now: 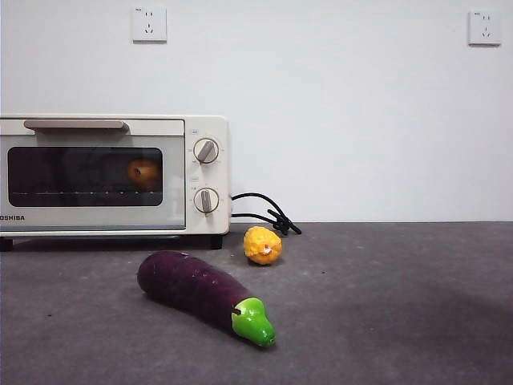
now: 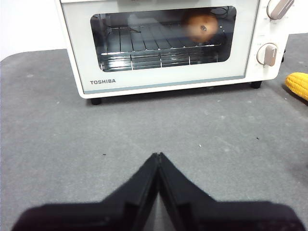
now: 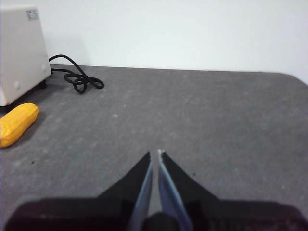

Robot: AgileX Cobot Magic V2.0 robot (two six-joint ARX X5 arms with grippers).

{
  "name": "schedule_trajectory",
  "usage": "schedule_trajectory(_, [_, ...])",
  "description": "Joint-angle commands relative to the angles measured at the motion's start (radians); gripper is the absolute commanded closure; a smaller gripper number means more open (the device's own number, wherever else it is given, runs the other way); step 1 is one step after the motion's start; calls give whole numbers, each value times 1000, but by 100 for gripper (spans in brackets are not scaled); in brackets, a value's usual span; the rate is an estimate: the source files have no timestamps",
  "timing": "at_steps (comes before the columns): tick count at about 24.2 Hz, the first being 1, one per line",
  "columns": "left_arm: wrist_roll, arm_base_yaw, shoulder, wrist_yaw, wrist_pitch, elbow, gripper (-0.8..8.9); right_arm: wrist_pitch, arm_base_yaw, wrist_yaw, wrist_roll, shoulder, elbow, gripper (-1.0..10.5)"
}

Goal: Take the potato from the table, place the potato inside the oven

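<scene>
The brown-orange potato [image 1: 144,172] lies on the wire rack inside the cream-white oven [image 1: 180,128], seen through the dark glass of the shut door; the left wrist view shows the potato [image 2: 202,27] at the rack's knob side. My left gripper [image 2: 158,156] hangs shut and holds nothing, over the grey table [image 2: 72,139] in front of the oven [image 2: 163,83]. My right gripper [image 3: 155,154] is shut and holds nothing, over bare table [image 3: 216,120] away from the oven's side [image 3: 21,53]. Neither arm shows in the front view.
A long purple eggplant [image 1: 200,293] with a green stem lies in front of the oven. A bumpy yellow-orange fruit [image 1: 263,245] sits by the oven's corner, near the coiled black cord [image 1: 268,215]. Two wall sockets [image 1: 149,24] are on the white wall.
</scene>
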State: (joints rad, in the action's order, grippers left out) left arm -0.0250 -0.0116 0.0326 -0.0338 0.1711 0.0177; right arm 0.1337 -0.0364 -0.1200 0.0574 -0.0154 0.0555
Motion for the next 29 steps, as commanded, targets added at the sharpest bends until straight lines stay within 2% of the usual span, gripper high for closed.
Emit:
schedule_trajectory(1, [6,-3,1,0,-6,-10,816,-6,3,8,-59,8,-40,914])
schedule_trajectory(7, [6,-3,1,0,-6,-10,816,48,3,78,-42,8,-42,914])
schedule_trajectory(11, [6,-3,1,0,-6,-10,816,47,3,76,18,8,-42,914])
schedule_trajectory(29, [6,-3,0,0,-6,-10,816,47,2,76,18,4,-42,914])
